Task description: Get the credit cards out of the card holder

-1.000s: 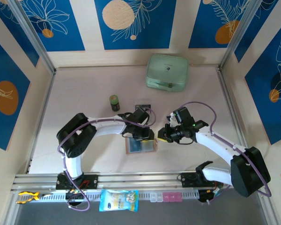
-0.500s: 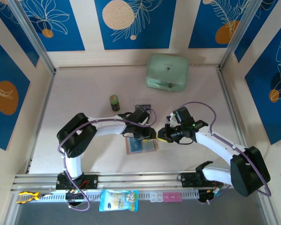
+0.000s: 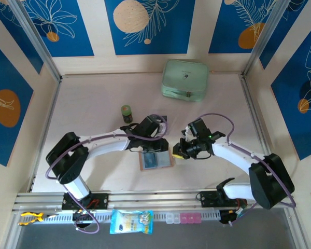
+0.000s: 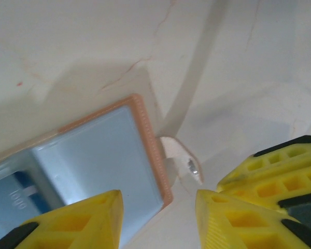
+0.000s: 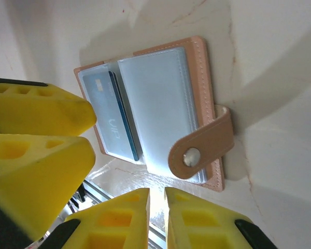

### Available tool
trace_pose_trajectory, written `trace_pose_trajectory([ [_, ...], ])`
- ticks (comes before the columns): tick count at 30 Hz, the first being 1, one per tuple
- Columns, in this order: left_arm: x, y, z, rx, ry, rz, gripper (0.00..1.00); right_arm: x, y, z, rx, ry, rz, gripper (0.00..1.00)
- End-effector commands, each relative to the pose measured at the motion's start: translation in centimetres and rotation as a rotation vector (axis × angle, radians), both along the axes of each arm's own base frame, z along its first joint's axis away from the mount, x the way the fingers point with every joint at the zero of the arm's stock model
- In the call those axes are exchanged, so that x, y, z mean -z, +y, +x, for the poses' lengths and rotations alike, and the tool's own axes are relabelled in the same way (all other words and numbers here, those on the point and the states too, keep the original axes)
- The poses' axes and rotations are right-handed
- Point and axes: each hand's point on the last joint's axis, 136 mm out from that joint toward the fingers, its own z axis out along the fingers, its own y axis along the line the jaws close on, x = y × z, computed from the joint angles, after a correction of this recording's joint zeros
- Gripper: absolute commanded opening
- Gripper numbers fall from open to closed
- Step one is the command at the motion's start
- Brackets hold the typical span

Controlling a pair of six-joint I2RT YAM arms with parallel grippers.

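Open card holder (image 3: 156,160), lengthwise left-right

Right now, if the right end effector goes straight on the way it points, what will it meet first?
Probably the strap of the open card holder, near its snap stud, which lies directly ahead of the right end effector. How far it is, I cannot tell.

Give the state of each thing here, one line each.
card holder, open, lying flat
credit card, in its pocket
snap strap, undone
green case, closed
small bottle, upright
left claw, open, empty
right claw, nearly shut
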Motion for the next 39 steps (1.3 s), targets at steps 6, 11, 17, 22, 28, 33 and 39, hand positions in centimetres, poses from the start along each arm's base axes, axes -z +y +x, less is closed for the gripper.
trace_pose_trajectory([
  [6,0.7,4.6,-0.8,-0.089,0.001,0.072,0.37,-1.0,3.5,1.0,-0.087,-0.028,0.028,0.16],
  [11,1.0,6.5,-1.4,-0.128,0.005,0.086,0.36,-0.4,5.6,0.9,-0.141,-0.013,0.013,0.16],
  [17,1.8,8.2,-2.3,-0.153,0.029,0.107,0.33,0.6,7.4,0.8,-0.188,0.003,-0.002,0.15],
  [22,2.9,8.1,-3.0,-0.15,0.07,0.091,0.25,1.9,8.0,0.6,-0.217,0.013,-0.045,0.15],
  [28,4.6,8.3,-3.4,-0.152,0.108,0.11,0.22,2.8,8.2,0.3,-0.23,0.027,-0.061,0.15],
  [33,5.6,8.6,-3.5,-0.152,0.124,0.144,0.21,3.0,8.2,0.2,-0.238,0.025,-0.069,0.15],
  [39,6.0,9.7,-3.3,-0.155,0.116,0.19,0.2,2.7,8.4,0.1,-0.256,0.012,-0.07,0.16],
])
